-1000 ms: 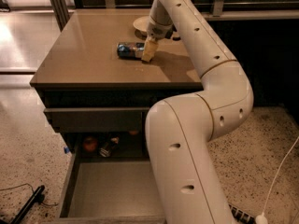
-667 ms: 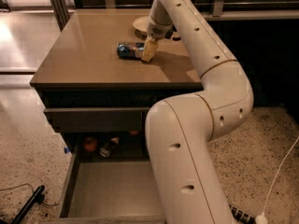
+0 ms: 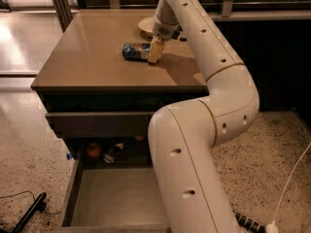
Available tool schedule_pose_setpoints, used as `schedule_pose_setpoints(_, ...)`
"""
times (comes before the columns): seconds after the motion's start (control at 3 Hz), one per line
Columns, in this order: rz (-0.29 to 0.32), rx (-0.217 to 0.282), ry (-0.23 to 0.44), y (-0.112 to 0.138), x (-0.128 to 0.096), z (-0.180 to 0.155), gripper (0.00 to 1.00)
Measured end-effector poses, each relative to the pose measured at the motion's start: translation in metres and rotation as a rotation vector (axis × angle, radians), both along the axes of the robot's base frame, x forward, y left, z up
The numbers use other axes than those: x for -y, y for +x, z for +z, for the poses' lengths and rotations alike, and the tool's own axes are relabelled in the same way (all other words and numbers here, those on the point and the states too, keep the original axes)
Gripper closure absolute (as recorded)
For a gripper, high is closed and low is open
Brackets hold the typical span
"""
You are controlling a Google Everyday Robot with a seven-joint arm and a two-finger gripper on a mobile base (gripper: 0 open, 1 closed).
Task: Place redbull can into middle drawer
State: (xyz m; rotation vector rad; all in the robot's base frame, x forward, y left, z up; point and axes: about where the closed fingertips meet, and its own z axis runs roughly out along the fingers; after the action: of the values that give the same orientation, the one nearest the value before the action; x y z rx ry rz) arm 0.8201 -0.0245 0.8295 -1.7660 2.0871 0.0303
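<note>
Early stage: can (image 3: pixel 134 51) lying near desk (image 3: pixel 92 64) far edge, gripper (image 3: pixel 155 52) at its end, jaws closed, drawer (image 3: pixel 114 198) open, can not yet in.

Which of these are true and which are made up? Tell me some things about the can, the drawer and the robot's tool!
1. The redbull can lies on its side on the table top. True.
2. The tool is down inside the middle drawer. False: it is up on the table top, at one end of the can.
3. The middle drawer is pulled open. True.
4. The redbull can is already in the drawer. False: it is on the table top, and only other things lie in the drawer.
5. A bowl sits on the table top behind the can. True.
</note>
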Motion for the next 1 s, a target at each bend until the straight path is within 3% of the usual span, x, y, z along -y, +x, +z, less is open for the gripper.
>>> schedule_pose_setpoints(1.0, -0.076, 0.176, -0.018, -0.005, 0.05, 0.096, 1.0)
